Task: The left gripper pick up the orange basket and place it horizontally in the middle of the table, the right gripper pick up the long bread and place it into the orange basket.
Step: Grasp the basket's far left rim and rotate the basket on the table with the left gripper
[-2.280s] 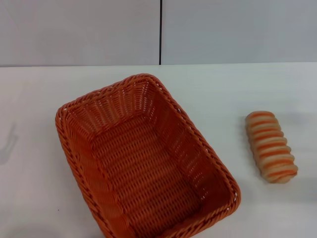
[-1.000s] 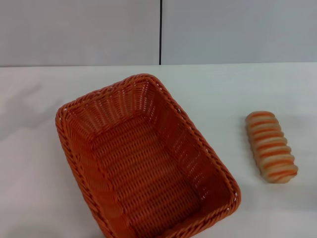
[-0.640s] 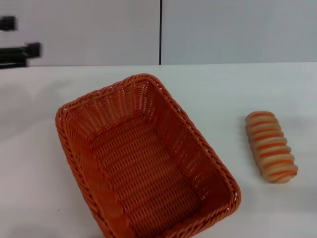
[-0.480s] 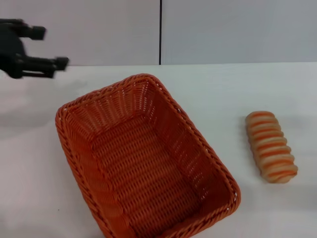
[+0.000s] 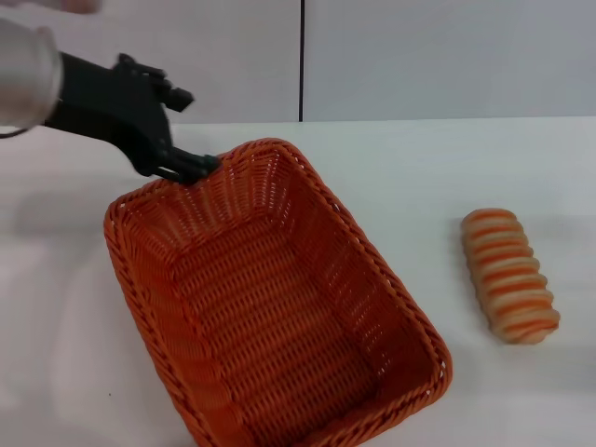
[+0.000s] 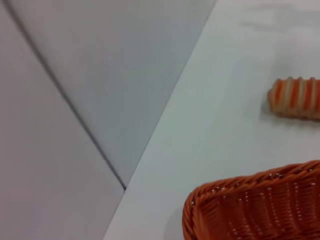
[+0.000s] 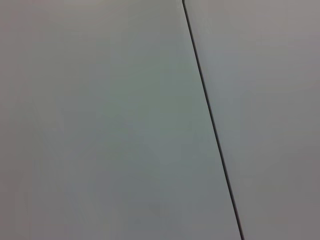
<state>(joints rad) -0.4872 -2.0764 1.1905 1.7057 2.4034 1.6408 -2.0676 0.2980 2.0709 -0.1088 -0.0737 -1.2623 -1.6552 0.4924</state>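
The orange basket (image 5: 270,317) lies at a slant on the white table (image 5: 419,168), its far corner pointing away from me and its inside bare. My left gripper (image 5: 194,132) hangs open just above that far left corner, its lower finger close over the braided rim and nothing between its fingers. In the left wrist view a corner of the basket (image 6: 260,210) shows, with the long bread (image 6: 296,98) beyond it. The long bread (image 5: 510,276) lies on the table right of the basket, apart from it. My right gripper is out of view.
A pale grey wall with a dark vertical seam (image 5: 302,60) stands behind the table. The right wrist view shows only that wall and the seam (image 7: 212,125). White tabletop stretches between basket and bread and behind the basket.
My left arm has come in from the far left and moved right and slightly up to the basket's far left corner. Basket and bread have not moved.
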